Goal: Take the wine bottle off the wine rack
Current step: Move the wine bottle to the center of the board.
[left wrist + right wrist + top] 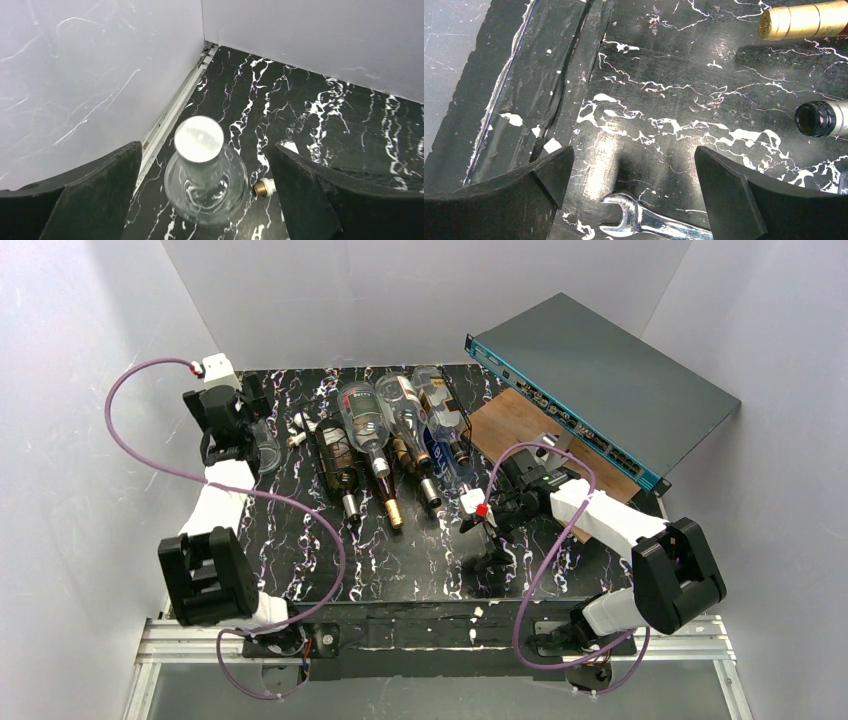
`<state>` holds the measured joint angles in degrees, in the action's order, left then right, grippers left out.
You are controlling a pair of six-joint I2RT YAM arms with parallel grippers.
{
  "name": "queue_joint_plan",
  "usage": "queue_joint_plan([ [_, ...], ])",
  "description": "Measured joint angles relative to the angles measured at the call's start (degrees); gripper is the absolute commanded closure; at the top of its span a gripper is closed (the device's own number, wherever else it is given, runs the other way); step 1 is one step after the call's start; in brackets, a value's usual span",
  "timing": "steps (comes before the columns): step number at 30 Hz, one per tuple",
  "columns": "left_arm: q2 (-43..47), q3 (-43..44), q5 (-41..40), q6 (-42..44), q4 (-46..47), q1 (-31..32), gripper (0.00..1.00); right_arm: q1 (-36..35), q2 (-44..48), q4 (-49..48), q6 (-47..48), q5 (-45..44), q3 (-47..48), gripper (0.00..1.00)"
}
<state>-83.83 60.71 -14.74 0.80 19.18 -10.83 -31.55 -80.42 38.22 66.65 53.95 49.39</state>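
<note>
Several wine bottles (368, 430) on wine rack (328, 445), labels (357, 400) illegibly small

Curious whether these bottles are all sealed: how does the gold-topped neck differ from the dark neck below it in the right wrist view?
The gold-topped neck is capped, foil closing its end; the dark neck is open, its hollow mouth showing. The gold-topped neck is foil all over, while the dark neck has a bare dark glass rim ahead of a silver-grey sleeve. Both lie level, pointing the same way over the black marbled table.
</note>
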Motion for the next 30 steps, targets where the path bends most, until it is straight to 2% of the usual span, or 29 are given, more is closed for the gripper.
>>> queue_joint_plan([
  [4, 7.78, -3.85, -0.09, -3.5, -1.81, 0.02, 0.02, 0.04, 0.02, 0.48, 0.02, 0.0, 0.0, 0.0],
  [9, 19.45, -5.27, 2.54, -12.22, -12.2, 0.0, 0.02, 0.26, 0.22, 0.83, 0.02, 0.02, 0.02, 0.0],
  [17, 40.22, -12.94, 17.62, -25.94, -31.1, 0.02, 0.02, 2.21, 2.25, 1.38, 0.02, 0.26, 0.5, 0.0],
  [23, 45.07, -13.84, 27.34, -32.81, -43.41, 0.02, 0.02, 2.62, 2.86, 1.75, 0.02, 0.24, 0.94, 0.0],
  [30, 47.34, -17.05, 37.31, -39.85, -49.16, 0.02, 0.02, 2.67, 2.86, 2.05, 0.02, 0.22, 0.98, 0.0],
])
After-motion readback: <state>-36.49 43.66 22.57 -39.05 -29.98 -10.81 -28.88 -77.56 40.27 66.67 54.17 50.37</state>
